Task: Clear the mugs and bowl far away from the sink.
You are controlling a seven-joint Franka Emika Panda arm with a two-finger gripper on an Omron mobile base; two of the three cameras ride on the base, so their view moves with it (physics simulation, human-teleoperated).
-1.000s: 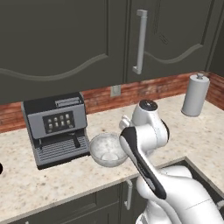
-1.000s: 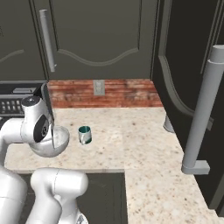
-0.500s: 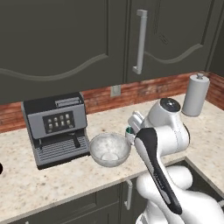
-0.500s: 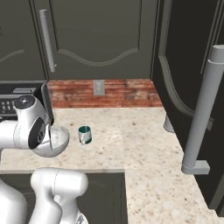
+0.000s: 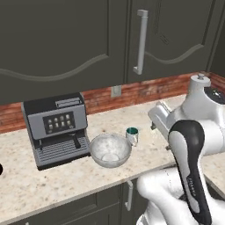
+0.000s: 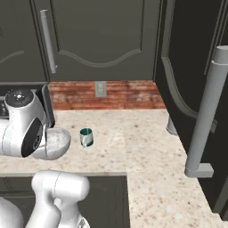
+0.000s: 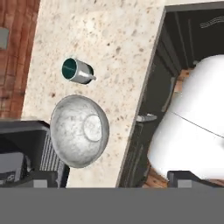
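A small white mug (image 5: 132,135) with a teal lining stands upright on the speckled counter (image 5: 26,184). Just left of it sits the wide pale speckled bowl (image 5: 110,149), close to the mug but apart from it. My gripper (image 5: 160,137) hangs above the counter's front edge to the right of the mug, open and empty. The hand view looks down on the mug (image 7: 76,71) and the bowl (image 7: 79,130); both hold nothing. From the right base view the mug (image 6: 86,137) stands free, and my arm partly covers the bowl (image 6: 58,141). The sink is out of view.
A dark coffee machine (image 5: 55,127) stands against the bowl's left side, below dark wall cabinets and a brick backsplash (image 5: 132,92). A tall dark unit with a grey bar handle (image 6: 209,111) bounds the counter on the right. Open counter (image 6: 133,147) lies right of the mug.
My arm has swung away from above the bowl toward the counter's front edge, uncovering the mug in the left base view. Neither of them has moved.
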